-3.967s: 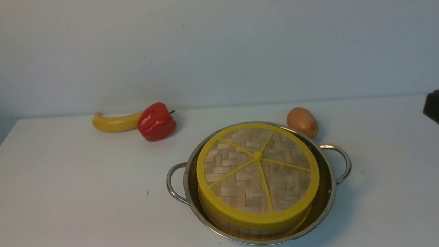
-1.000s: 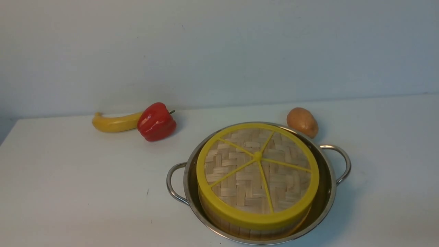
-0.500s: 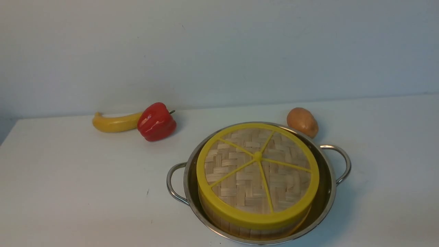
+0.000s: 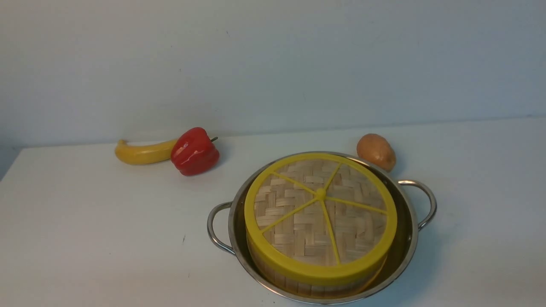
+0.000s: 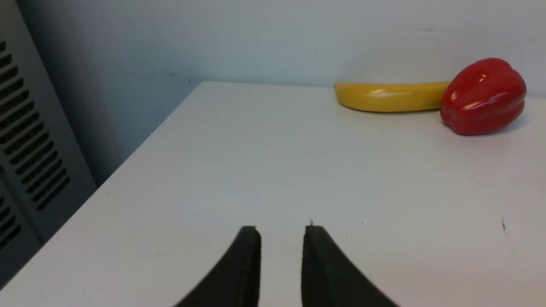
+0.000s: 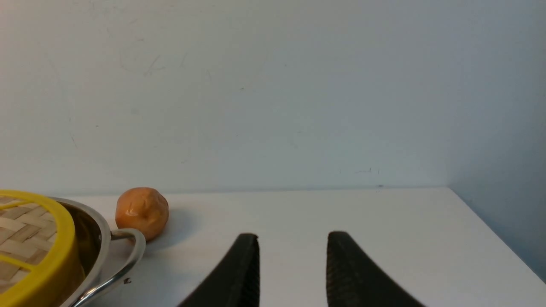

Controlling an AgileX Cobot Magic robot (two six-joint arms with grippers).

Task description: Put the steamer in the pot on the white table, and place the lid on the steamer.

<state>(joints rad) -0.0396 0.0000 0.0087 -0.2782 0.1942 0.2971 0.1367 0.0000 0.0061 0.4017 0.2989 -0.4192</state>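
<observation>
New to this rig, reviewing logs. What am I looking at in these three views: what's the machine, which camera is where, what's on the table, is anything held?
It is a robot with two arms, each ending in a two-finger gripper. The front view looks forward from between the arms; neither arm shows there. The other two views come from cameras on the wrists.

On the white table sits a steel pot with the bamboo steamer inside it and the woven lid on top. Behind lie a banana touching a red pepper, and a potato near the pot.

The left gripper and right gripper both show a gap with bare table between the fingers: nothing is held.
</observation>
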